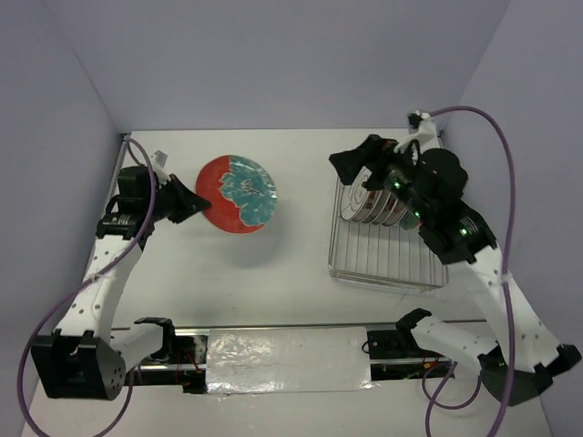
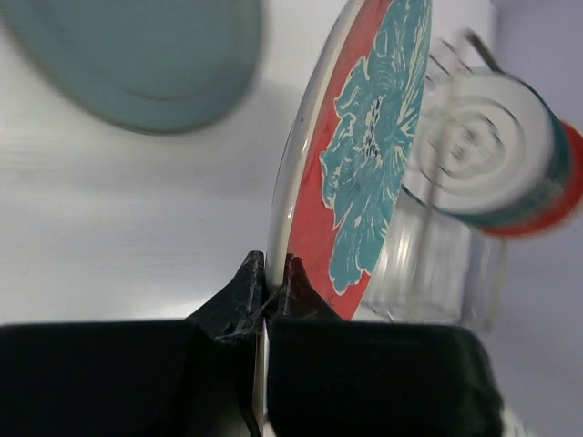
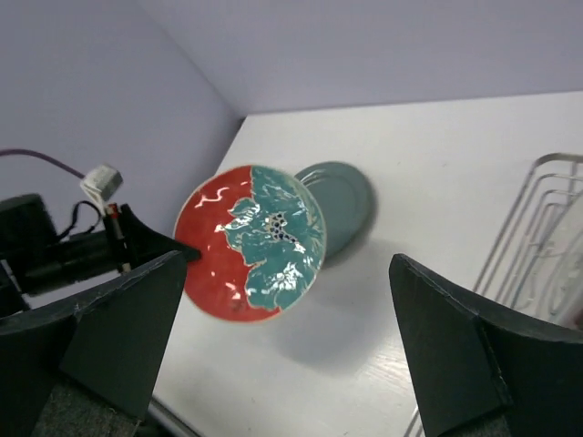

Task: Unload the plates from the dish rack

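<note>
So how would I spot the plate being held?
Over the table's left half, away from the dish rack, the left arm's jaws pinch one plate by its rim. It is red with a teal flower, unlike the plain teal plate beneath.

Floral plate (image 1: 239, 194) aloft; teal plate (image 3: 348, 198) flat; other plates (image 1: 373, 208) upright in dish rack (image 1: 383, 261).
</note>
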Available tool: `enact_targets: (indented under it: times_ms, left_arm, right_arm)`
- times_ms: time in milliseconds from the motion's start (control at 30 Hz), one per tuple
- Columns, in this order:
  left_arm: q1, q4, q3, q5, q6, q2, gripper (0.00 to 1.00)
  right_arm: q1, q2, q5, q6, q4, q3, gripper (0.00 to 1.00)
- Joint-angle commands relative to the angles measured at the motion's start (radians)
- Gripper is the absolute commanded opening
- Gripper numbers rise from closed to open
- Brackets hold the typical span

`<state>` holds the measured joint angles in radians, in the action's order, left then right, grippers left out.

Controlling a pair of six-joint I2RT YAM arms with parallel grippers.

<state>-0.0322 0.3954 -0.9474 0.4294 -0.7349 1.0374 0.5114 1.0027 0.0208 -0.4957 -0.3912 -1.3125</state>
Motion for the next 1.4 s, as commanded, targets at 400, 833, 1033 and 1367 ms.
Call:
enact_targets:
  times_ms: [400, 833, 1033, 1367]
  left_arm:
    - [0.147, -0.466, -0.129, 0.022, -0.185, 0.51, 0.0]
    - [0.147, -0.532, -0.106, 0.042, -0.267, 0.722, 0.3]
    - [0.14, -0.354, -0.168, -0.035, -0.21, 0.753, 0.71]
    - [0.109, -0.069, -0.246, -0.223, -0.143, 0.759, 1.0]
  right_arm:
    - [-0.01, -0.262, -0.133, 0.143, -0.196, 0.05, 1.0]
    - [-0.011, -0.317, -0.108, 0.175, -0.241, 0.061, 1.0]
    - [-0.011, -0.27, -0.159, 0.198, -0.322, 0.013, 1.0]
    - [-0.057, -0.054, -0.399, 0.217, -0.512, -0.053, 1.0]
